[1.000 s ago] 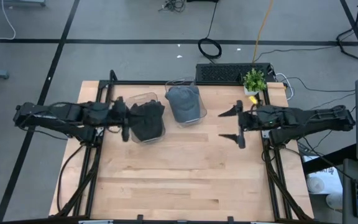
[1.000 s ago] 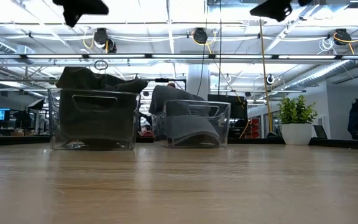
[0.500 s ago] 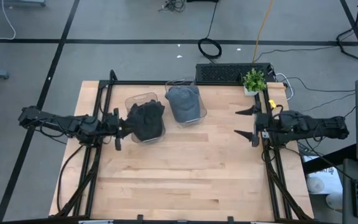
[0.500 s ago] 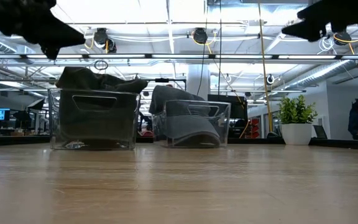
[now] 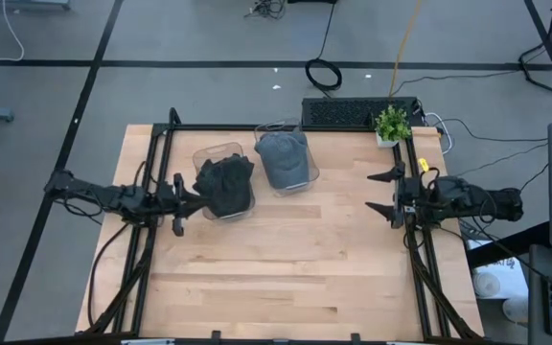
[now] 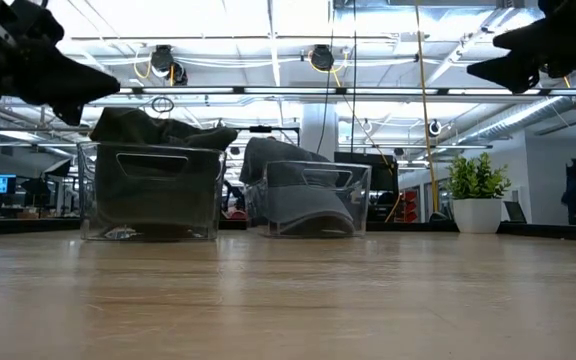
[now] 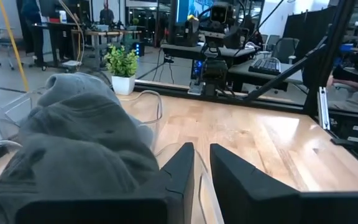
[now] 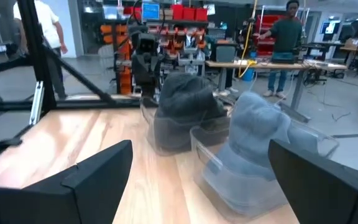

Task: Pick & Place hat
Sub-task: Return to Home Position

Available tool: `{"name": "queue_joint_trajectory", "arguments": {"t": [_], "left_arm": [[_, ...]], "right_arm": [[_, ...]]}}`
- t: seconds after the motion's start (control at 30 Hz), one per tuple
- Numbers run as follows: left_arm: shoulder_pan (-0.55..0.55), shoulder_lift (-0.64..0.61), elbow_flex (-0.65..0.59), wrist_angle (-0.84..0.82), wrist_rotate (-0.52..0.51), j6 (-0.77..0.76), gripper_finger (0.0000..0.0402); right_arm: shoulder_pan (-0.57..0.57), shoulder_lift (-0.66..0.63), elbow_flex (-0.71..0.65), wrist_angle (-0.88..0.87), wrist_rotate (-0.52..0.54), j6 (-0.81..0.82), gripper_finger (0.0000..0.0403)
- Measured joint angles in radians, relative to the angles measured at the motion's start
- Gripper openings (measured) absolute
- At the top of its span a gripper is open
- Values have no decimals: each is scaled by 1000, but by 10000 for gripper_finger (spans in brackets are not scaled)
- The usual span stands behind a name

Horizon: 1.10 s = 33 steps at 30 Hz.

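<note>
Several black caps [image 5: 224,185] sit heaped in the left bin [image 5: 211,151], a clear tub toward the far side of the worktop [image 5: 286,268]. The heap rises above the rim, and its folds hide how many caps it holds. Just beside it, the right bin [image 5: 311,174] holds a stack of blue-grey caps [image 5: 282,153]. No cap shows loose on the wood.

The left pincer [image 5: 192,199] hangs just beside the left bin, on the side toward its own arm. Its fingers are drawn almost together with only a slim gap, gripping nothing. The right pincer [image 5: 383,192] hovers well apart from both bins, near the worktop's right edge, fingers spread wide and bare. In the low view both sit high above the wood.

Judging by this, the sorting looks done and the step in hand is the return to rest (nothing is left to pick up). The next move calls for each arm to fold toward its own side, the left keeping off the bin wall so it does not nudge it.

Counted: 2 arms, 2 bins, 1 stack of blue-grey caps, 1 potted plant [image 5: 391,123] at the far right corner, and 1 keyboard [image 5: 353,112] just beyond the far edge.
</note>
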Motion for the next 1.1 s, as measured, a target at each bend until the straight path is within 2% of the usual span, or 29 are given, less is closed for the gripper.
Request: {"name": "queue_joint_trajectory", "arguments": {"t": [0.1, 0.2, 0.3, 0.53, 0.63, 1.1], "left_arm": [[1, -88, -6, -73, 8, 12, 66], [1, -91, -4, -83, 14, 16, 65], [1, -90, -5, -87, 28, 17, 60], [1, -91, -5, -87, 16, 11, 47], [1, -90, -5, -87, 10, 3, 45], [1, -90, -6, -84, -1, -53, 56]], "right_arm": [[0, 1, -1, -19, -61, -24, 364], [1, 0, -19, 3, -175, -47, 364], [0, 0, -60, 75, -196, -39, 364], [0, 0, -245, 378, -81, -65, 364], [0, 1, -299, 478, -76, -66, 364], [0, 6, -316, 478, -78, -41, 364]]}}
